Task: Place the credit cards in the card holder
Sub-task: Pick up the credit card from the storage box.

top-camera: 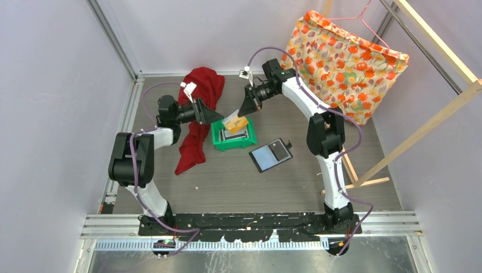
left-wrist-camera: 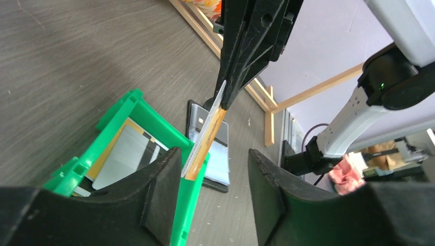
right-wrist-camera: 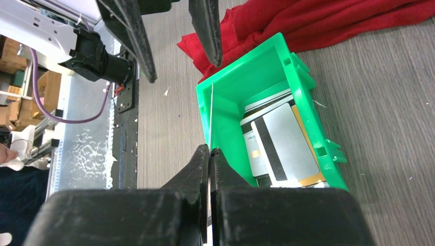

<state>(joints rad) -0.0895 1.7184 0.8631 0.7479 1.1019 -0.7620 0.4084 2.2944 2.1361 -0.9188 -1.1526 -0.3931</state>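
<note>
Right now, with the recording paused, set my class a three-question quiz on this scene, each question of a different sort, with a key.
1. True or false: the right hand is shut on a card above the green bin.
2. Multiple choice: where do the other cards lie? A in the green bin; B on the red cloth; C on the floral bag.
3. Fill in: in the top view, the open card holder lies to the ___ of the green bin.
Key: 1 true; 2 A; 3 right.
</note>
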